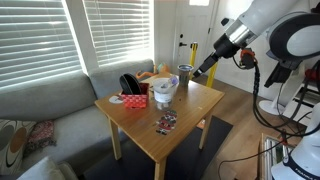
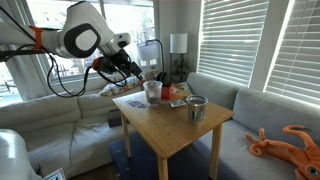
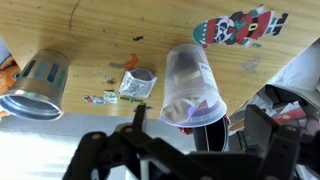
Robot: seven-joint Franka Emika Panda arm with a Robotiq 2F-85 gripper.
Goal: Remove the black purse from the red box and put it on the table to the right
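Note:
The black purse [image 1: 129, 84] sits in the red box [image 1: 134, 99] at the far corner of the light wooden table [image 1: 192, 105], next to the sofa. In the wrist view the purse [image 3: 207, 137] and a sliver of the red box [image 3: 229, 122] show partly behind a clear plastic cup [image 3: 192, 88]. My gripper [image 1: 205, 68] hangs in the air over the opposite side of the table, well apart from a metal cup [image 1: 185, 72] and the purse. It also shows in an exterior view [image 2: 135, 70]. Its fingers [image 3: 200, 135] are spread wide and hold nothing.
The clear cup [image 1: 165, 90] stands between my gripper and the red box. The metal cup [image 3: 35, 85] is near the table's edge. A colourful packet [image 1: 166, 122] and a small wrapper [image 3: 137, 84] lie on the table. A grey sofa [image 1: 50, 100] wraps round the table.

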